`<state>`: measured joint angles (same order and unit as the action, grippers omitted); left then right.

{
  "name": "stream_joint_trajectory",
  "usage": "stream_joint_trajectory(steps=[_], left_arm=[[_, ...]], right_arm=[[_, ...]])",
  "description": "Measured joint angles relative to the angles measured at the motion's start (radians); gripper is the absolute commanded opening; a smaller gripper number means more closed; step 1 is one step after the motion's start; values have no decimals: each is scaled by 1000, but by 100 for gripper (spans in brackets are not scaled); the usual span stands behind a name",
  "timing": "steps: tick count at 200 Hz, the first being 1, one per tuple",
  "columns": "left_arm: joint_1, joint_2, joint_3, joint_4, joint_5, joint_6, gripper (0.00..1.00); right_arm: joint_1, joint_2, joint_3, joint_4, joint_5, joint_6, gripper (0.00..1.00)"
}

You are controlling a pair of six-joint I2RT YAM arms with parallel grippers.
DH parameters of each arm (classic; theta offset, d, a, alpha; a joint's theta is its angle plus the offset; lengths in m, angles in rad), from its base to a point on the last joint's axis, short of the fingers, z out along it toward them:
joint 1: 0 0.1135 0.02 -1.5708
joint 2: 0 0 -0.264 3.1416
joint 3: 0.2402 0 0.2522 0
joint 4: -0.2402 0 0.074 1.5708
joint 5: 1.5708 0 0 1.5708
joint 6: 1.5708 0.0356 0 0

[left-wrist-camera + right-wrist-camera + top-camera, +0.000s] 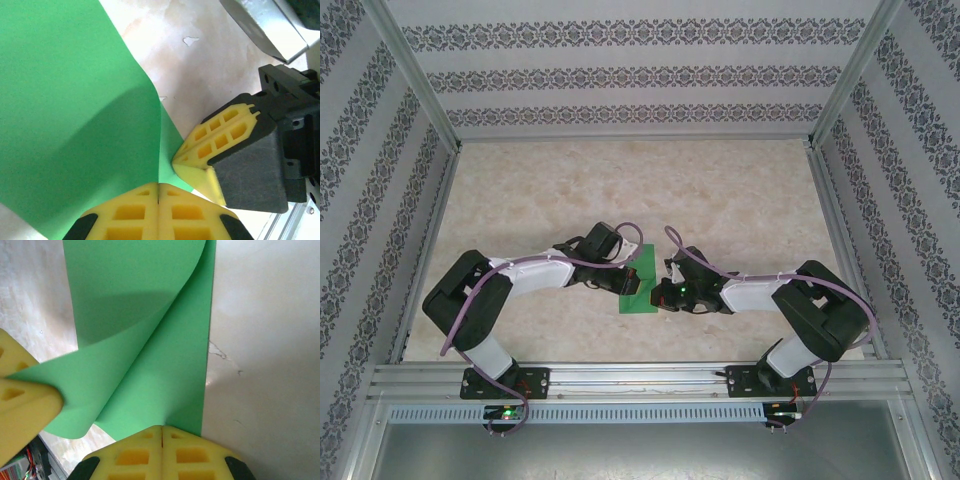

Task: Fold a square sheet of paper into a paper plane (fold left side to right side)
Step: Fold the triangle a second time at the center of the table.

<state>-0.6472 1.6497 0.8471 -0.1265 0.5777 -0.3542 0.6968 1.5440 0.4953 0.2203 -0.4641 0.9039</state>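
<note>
Paper curling between two closed grippers

Marbled table [720,200] is bearing both arms, which are reaching inward toward its near centre. Between them the square sheet of paper [636,298] is lying with one side flat on the table and the other side curling up and over it. The left gripper [158,186] is pinching the lifted edge between its closed fingers. The right gripper [161,429], fingers pressed together, is touching its tip to the flat part near the sheet's straight edge.
</note>
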Motion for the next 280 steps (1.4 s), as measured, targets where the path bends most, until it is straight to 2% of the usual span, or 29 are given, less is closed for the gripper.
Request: stream_joint_trajectory(steps=[57, 187, 280], left_arm=[[24, 7, 0, -3, 22, 10, 3], [70, 56, 42, -66, 19, 119, 2], [80, 86, 57, -80, 12, 146, 1]], right_arm=[[0, 0, 0, -3, 0, -8, 0], [0, 0, 14, -35, 0, -20, 0], [0, 2, 15, -37, 0, -20, 0]])
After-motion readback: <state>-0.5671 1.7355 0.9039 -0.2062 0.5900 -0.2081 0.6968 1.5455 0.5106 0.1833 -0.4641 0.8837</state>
